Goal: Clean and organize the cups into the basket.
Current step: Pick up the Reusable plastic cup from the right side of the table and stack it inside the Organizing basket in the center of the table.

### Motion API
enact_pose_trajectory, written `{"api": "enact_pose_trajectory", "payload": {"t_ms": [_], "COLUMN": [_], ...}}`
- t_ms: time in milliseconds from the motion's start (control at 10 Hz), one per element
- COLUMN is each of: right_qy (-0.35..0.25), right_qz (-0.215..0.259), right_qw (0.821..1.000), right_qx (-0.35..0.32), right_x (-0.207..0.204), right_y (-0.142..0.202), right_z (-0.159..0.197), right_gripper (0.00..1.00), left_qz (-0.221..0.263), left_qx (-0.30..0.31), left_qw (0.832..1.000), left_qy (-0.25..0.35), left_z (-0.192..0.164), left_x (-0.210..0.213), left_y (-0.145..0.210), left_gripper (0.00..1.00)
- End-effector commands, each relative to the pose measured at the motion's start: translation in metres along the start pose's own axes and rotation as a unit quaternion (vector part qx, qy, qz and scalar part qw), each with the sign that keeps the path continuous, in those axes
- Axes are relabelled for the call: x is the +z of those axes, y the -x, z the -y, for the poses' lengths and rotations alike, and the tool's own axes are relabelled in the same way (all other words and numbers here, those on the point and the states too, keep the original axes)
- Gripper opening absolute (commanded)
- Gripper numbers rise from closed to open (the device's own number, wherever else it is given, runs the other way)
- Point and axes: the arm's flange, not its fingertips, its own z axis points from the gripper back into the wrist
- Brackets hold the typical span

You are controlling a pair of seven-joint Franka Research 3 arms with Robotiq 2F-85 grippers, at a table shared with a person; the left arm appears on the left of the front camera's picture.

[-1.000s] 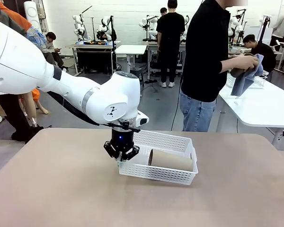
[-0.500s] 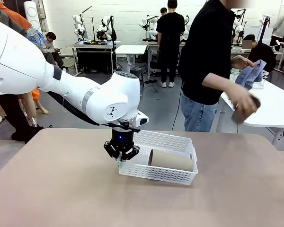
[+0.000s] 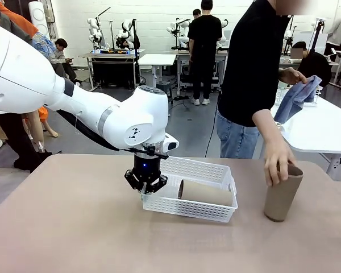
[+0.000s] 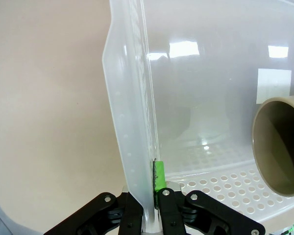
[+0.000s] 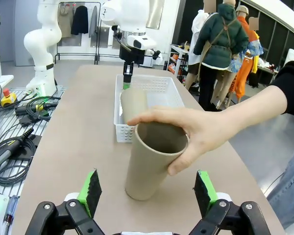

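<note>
Where the left jaws close: the left gripper (image 4: 154,182) is pressed together on the short end wall of the basket (image 4: 130,122), and a green pad (image 4: 159,175) is seen against the wall's inner face.
Left gripper, front view: the gripper (image 3: 145,194) is pointed straight down at the basket's left end, with the white arm reaching in from the left.
Basket: the white lattice basket (image 3: 188,209) is set flat on the table (image 3: 74,227), a little right of the middle.
Lying cup: one brown cup (image 3: 207,193) is laid on its side inside the basket, lengthwise, with its open mouth (image 4: 279,147) turned toward the pinched wall and kept apart from it.
Right jaws: the right gripper (image 5: 148,192) is spread wide, with nothing held between the pads.
Standing cup: a second brown cup (image 5: 149,161) is stood upright on the table just ahead of the right gripper, framed between its fingers and touched by neither.
Standing cup, front view: it (image 3: 281,199) is placed to the right of the basket, well apart from it.
Hand: the cup's rim is gripped from above by a person's hand (image 3: 277,165).
Cloth: a blue cloth (image 3: 295,98) is held up in the person's other hand (image 3: 292,75), over the white table behind.
</note>
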Motion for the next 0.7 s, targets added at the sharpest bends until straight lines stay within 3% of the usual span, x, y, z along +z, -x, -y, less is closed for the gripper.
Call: {"api": "enact_pose_trajectory", "payload": {"t_ms": [0,500,600], "right_qy": [-0.003,0.0,-0.013], "right_qz": [0.004,0.0,-0.009], "right_qw": [1.0,1.0,1.0], "right_qx": [0.006,0.0,-0.014], "right_x": [0.002,0.0,-0.002], "right_y": [0.002,0.0,0.015], "right_z": [-0.001,0.0,0.005], "right_gripper": [1.0,1.0,1.0], "left_qz": [-0.001,-0.001,-0.001], "left_qx": [-0.007,-0.007,-0.007], "left_qw": [1.0,1.0,1.0], "left_qy": [-0.007,-0.007,-0.007], "left_z": [0.002,0.002,0.002], "left_x": [-0.004,-0.004,-0.004], "left_y": [0.002,0.002,0.002], "left_gripper": [0.0,0.0,0.0]}}
